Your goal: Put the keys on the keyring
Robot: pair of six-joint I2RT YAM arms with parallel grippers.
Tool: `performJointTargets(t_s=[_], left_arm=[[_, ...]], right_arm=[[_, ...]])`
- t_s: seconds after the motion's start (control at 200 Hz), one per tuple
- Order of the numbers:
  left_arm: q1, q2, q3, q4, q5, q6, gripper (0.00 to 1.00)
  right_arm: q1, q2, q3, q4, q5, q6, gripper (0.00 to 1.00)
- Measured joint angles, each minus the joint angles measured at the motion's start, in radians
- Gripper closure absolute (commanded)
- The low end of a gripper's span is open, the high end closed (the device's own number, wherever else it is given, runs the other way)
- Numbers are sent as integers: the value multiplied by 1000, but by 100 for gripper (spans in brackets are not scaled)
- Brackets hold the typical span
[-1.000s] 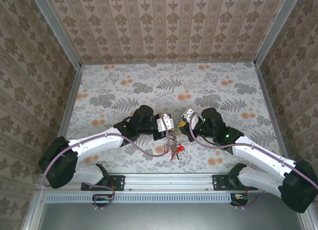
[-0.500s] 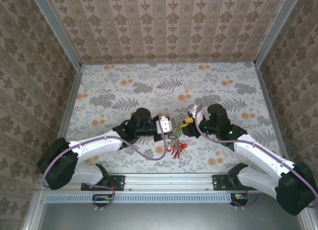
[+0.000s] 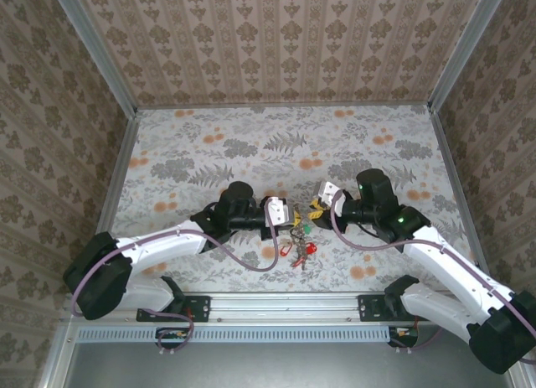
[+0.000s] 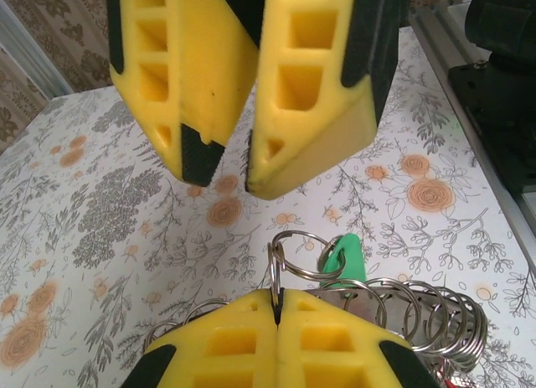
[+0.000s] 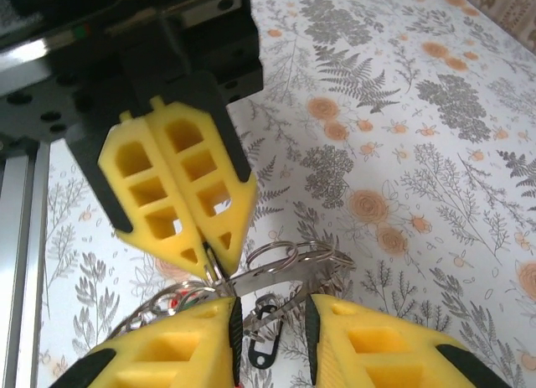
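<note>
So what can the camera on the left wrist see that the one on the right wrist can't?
Left wrist camera: a green plastic key head among the bunch of silver wire rings. Right wrist camera: a small black clip, seen between that gripper's own fingers. Shared: the rings, the floral tablecloth, and both yellow-fingered grippers, the left gripper shut on one ring, the right gripper open, facing it.

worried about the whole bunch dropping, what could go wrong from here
The left gripper pinches just one thin wire ring at its very fingertips; a tug could slip it free and drop the bunch of rings. The right gripper, its jaws narrowly open, faces many overlapping rings and may catch the wrong one.
</note>
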Motion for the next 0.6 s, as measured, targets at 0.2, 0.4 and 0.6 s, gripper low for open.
performJointTargets(t_s=[0.2, 0.4, 0.6], left_arm=[[1, 16, 0, 33, 29, -14, 100], [2, 35, 0, 55, 47, -32, 100], [8, 50, 0, 72, 65, -51, 100]], right_arm=[[5, 7, 6, -47, -6, -89, 71], [17, 36, 6, -53, -19, -116, 83], [32, 68, 8, -52, -27, -133, 80]])
